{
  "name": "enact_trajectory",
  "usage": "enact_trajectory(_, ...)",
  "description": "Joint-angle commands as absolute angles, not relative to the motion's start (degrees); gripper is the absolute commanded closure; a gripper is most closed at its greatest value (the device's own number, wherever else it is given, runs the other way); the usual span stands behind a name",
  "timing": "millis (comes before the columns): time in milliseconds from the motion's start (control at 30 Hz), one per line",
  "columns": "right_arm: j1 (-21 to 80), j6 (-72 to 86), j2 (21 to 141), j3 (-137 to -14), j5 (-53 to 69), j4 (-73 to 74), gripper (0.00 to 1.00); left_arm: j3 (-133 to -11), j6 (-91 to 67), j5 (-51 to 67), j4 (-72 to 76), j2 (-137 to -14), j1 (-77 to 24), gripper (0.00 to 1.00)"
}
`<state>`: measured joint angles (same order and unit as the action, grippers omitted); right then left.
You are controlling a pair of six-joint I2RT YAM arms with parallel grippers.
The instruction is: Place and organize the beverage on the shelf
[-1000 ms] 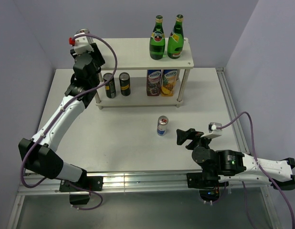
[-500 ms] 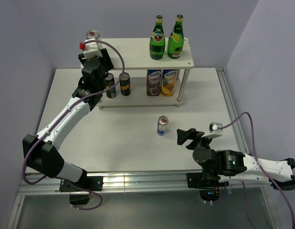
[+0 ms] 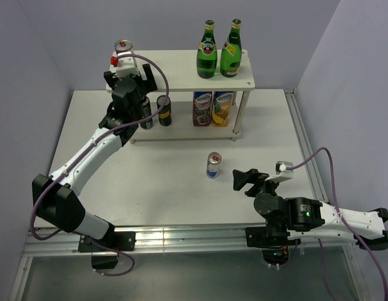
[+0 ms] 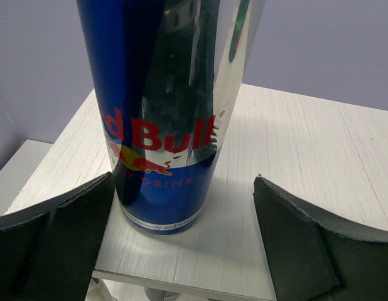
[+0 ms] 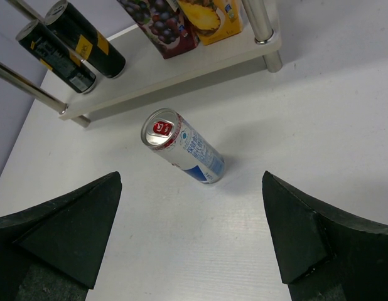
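Blue-and-silver can (image 4: 166, 125) near pale wood-look shelf (image 4: 307, 157) corner edge; left gripper (image 4: 183, 188) jaws apart, flanking; clip on retreat risks toppling. Right gripper (image 5: 191, 182) jaws apart.

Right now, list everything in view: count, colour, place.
Bottles: 2, green, top board, right end.
Top can: 1, blue-silver, top board's left corner, upright.
Table can: 1, blue-silver, upright on the table before the shelf.
Dark cans: 2, black with yellow marks, lower board, left.
Cartons: 2, fruit prints, lower board, right.
Shelf: 1, pale boards, silver legs, far side.
Table: 1, white.
Left gripper: open, jaws either side of top can.
Right gripper: open, low, facing table can.
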<state>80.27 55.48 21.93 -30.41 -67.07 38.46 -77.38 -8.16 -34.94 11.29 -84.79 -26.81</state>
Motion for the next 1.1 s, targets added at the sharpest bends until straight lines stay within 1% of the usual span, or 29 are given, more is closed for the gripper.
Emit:
enact_trajectory(0, 80.7, 55.7, 21.1, -29.8, -69.3, 36.9, 0.00, -76.2, -9.8, -37.5, 4.0, -83.3, -27.2, 0.01)
enact_trajectory(233, 80.6, 55.5, 21.0, -29.8, -69.3, 36.7, 0.00, -77.4, -11.4, -40.3, -1.7, -77.5, -29.7, 0.01)
enact_trajectory(467, 80.6, 55.5, 21.2, -29.8, -69.2, 36.5, 0.00, -77.9, -12.6, -39.1, -8.0, -71.5, -31.0, 0.01)
enact_trajectory(567, 80.7, 55.6, 21.5, -30.0, -69.3, 36.7, 0.00, -78.3, -14.0, -39.2, -12.5, -68.7, -33.0, 0.01)
enact_trajectory(667, 80.6, 56.0, 21.5, -30.1, -69.3, 37.1, 0.00, -75.9, -16.0, -35.6, -16.1, -63.0, -37.1, 0.01)
enact_trajectory(700, 80.6, 55.8, 21.5, -30.0, -69.4, 36.9, 0.00, -74.8, -16.7, -33.7, -16.5, -61.6, -40.0, 0.01)
enact_trajectory(800, 80.6, 56.1, 21.8, -30.1, -69.6, 37.1, 0.00, -65.4, -18.0, -22.8, -12.5, -56.4, -45.6, 0.01)
enact_trajectory(833, 80.6, 56.1, 22.1, -30.1, -69.6, 37.1, 0.00, -59.0, -17.4, -18.8, -10.4, -55.5, -46.9, 0.01)
enact_trajectory(867, 80.6, 56.2, 22.2, -30.1, -69.6, 37.2, 0.00, -55.4, -17.3, -14.2, -4.7, -54.2, -49.5, 0.01)
enact_trajectory(900, 80.7, 56.3, 22.8, -30.2, -69.7, 37.4, 0.00, -49.0, -18.2, -12.0, -2.0, -54.1, -50.9, 0.01)
enact_trajectory(967, 80.7, 56.7, 22.9, -30.5, -69.8, 37.6, 0.00, -41.1, -18.6, -5.8, 7.3, -54.8, -54.3, 0.02)
enact_trajectory(1067, 80.7, 57.2, 23.2, -30.7, -69.8, 38.3, 0.00, -31.3, -19.9, -2.7, 18.9, -56.5, -59.1, 0.02)
